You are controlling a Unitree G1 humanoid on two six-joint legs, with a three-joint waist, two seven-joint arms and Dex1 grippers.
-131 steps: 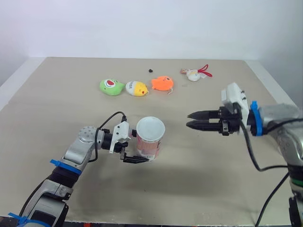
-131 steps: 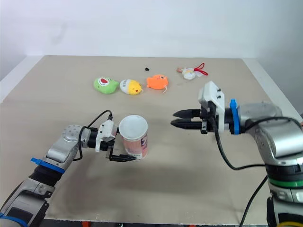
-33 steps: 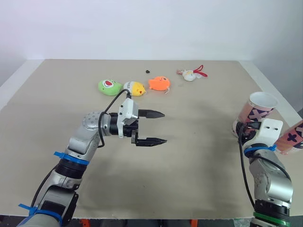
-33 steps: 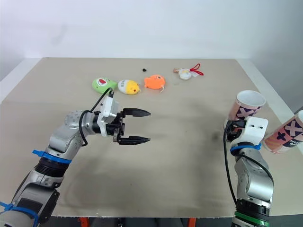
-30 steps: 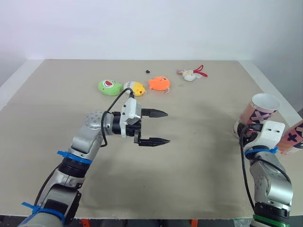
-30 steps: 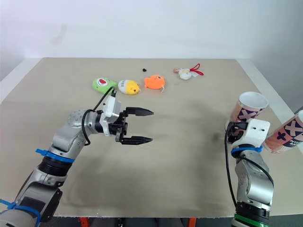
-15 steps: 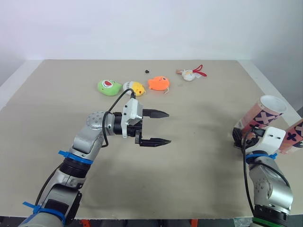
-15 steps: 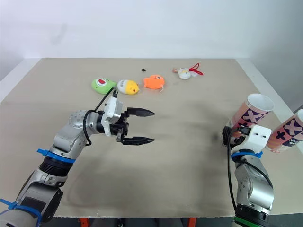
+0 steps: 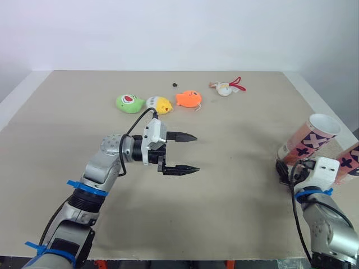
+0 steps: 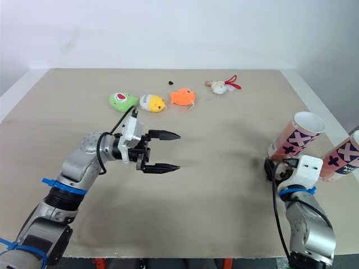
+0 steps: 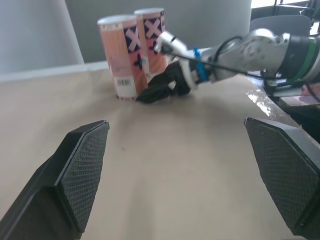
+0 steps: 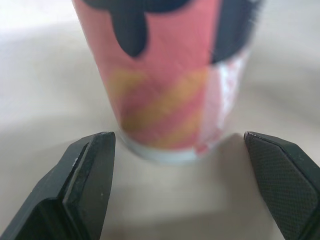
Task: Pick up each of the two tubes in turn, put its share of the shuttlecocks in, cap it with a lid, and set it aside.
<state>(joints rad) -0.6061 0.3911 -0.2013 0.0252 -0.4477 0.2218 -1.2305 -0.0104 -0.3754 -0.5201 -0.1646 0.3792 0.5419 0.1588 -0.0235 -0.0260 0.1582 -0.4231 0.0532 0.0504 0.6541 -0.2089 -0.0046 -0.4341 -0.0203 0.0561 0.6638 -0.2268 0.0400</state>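
Basically looks like the tail end of the job. Both tubes stand upright side by side at the right edge of the table [image 9: 235,213]: near tube [image 9: 311,137] and second tube [image 9: 349,161] just beside it, further out. Each has a white top, so both read as capped, though whether the shuttlecocks are inside cannot be told from outside.

Right gripper [image 12: 177,137] sits low at the near tube's base, fingers spread wide. The tube foot is just ahead of them and apart from the pads, so it grasps nothing. Left gripper [image 9: 196,152] hangs over mid-table, well apart from the tubes, also spread and empty.

Green toy [image 9: 130,102], yellow toy [image 9: 160,104], orange toy [image 9: 189,99] and a white toy with a red cord [image 9: 227,88] lie along the far side, not part of this.

Judgement: both tubes filled, lidded and set aside. What is left is likely just pulling the right arm clear without nudging the near tube.
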